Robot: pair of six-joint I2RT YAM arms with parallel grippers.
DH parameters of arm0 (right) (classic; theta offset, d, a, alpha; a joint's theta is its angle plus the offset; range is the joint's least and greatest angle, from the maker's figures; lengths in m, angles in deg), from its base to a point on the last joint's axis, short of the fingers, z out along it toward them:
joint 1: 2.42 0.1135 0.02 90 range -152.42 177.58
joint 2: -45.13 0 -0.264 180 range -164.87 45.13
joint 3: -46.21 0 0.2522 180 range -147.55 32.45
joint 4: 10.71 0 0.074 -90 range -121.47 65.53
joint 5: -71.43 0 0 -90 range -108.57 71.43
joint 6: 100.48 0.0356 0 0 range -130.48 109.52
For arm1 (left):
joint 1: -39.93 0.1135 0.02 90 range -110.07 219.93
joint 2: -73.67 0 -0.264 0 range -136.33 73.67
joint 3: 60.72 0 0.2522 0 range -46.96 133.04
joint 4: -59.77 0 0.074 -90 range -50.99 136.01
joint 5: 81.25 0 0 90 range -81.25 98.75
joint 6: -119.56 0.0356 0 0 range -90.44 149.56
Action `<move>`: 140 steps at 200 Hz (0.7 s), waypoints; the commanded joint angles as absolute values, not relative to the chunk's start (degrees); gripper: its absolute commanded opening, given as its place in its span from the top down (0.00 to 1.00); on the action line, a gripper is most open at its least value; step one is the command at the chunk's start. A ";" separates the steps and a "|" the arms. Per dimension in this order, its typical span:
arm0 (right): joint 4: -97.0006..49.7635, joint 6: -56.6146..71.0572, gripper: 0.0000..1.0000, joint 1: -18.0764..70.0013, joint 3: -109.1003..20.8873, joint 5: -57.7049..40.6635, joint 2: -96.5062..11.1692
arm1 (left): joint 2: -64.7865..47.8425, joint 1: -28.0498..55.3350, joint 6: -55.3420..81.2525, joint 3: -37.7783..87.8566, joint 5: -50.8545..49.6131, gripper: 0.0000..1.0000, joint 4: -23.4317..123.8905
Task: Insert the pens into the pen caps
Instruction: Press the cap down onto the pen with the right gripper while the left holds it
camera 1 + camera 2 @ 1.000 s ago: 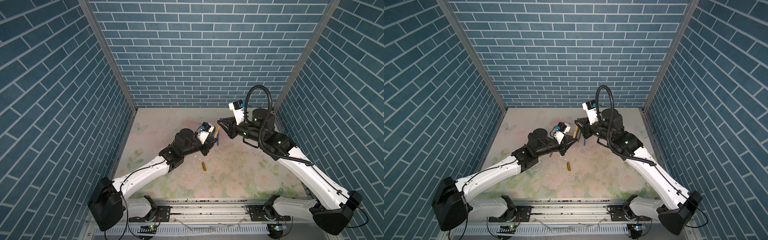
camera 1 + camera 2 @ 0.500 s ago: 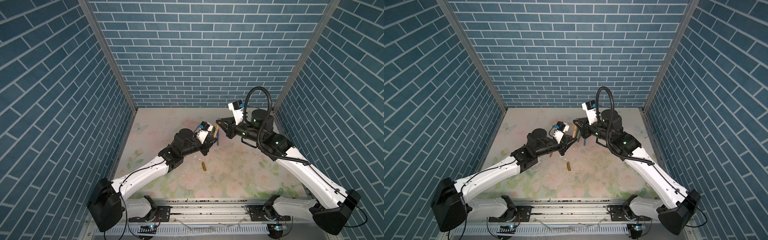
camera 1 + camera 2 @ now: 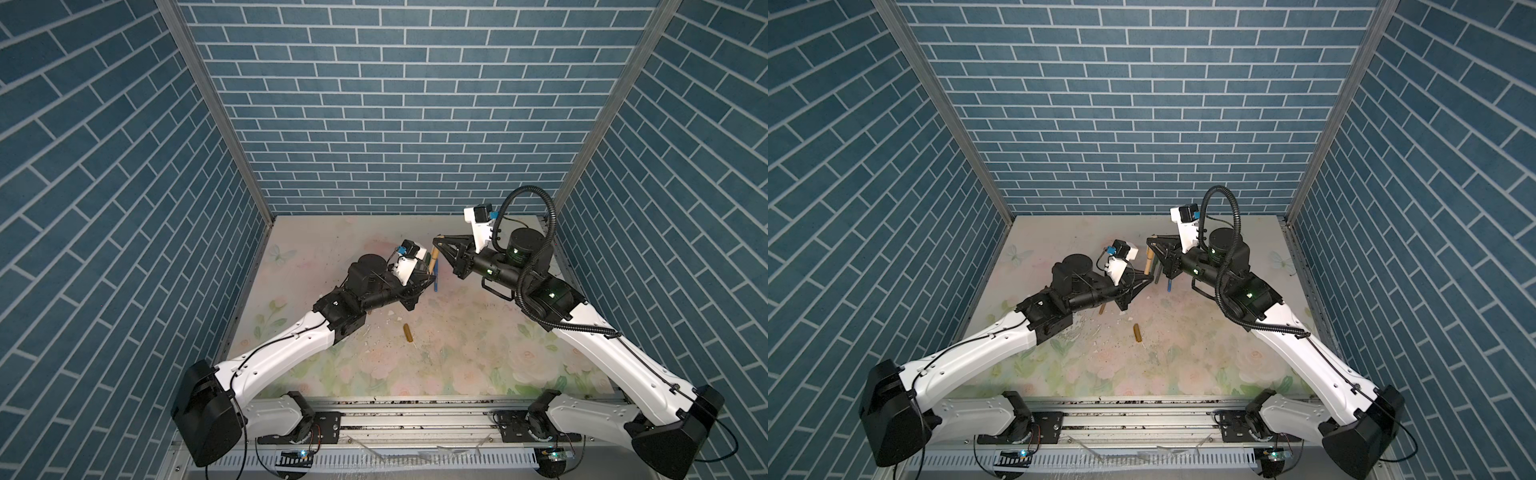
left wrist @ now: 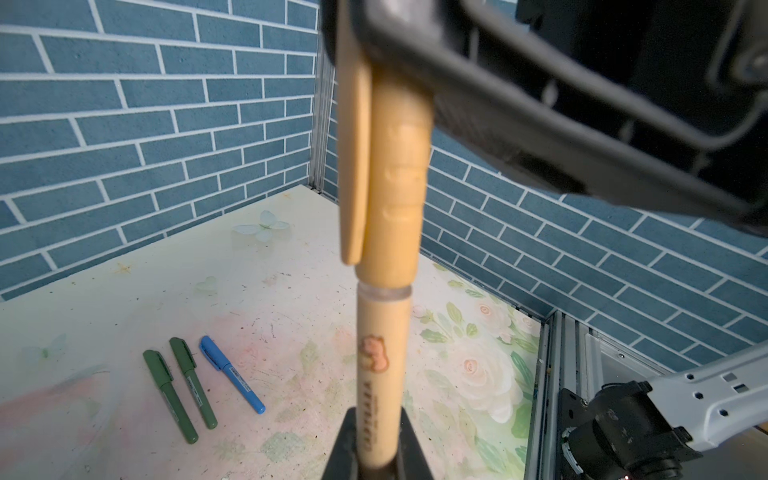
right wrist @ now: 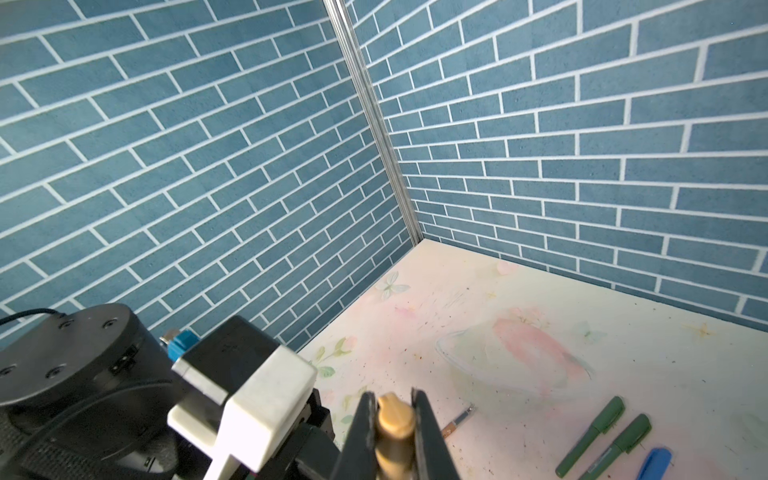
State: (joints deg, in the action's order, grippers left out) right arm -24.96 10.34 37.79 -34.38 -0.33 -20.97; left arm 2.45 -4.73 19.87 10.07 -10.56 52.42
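Observation:
A golden-brown pen point(image 4: 380, 374) stands upright in my left gripper point(image 4: 376, 449), which is shut on its lower barrel. An amber pen cap point(image 4: 390, 187) sits over the pen's top, with a thin clear ring showing below the cap's rim. My right gripper point(image 5: 392, 401) is shut on that cap point(image 5: 395, 419) from the right. In a top view the two grippers meet at the pen point(image 3: 433, 257) above mid-table, left gripper point(image 3: 428, 277) below, right gripper point(image 3: 436, 241) above. A loose amber cap point(image 3: 409, 333) lies on the mat. Another golden-brown pen point(image 5: 457, 422) lies half hidden behind my fingers.
Two green capped pens point(image 4: 170, 397) point(image 4: 193, 382) and a blue capped pen point(image 4: 232, 376) lie side by side on the floral mat point(image 3: 478, 357). Blue brick walls point(image 3: 395, 124) close in the back and both sides. A metal rail point(image 3: 415, 419) runs along the front.
My right gripper's tip has edged slightly left over the pen's top. The left arm and the pen have barely moved.

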 commanded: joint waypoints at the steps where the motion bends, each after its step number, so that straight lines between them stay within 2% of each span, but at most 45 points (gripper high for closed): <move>1: -35.38 9.78 0.98 38.29 -29.36 3.29 -22.54 | 6.16 -4.36 18.92 17.64 -7.95 1.00 65.64; 140: -35.76 10.00 0.98 39.33 -22.87 6.86 -24.45 | 2.81 -1.94 19.22 27.24 -8.11 1.00 66.37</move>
State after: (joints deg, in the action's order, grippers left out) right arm -15.47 13.20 37.57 -29.16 -0.71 -20.65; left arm 0.55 -4.10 21.31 17.75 -10.71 42.61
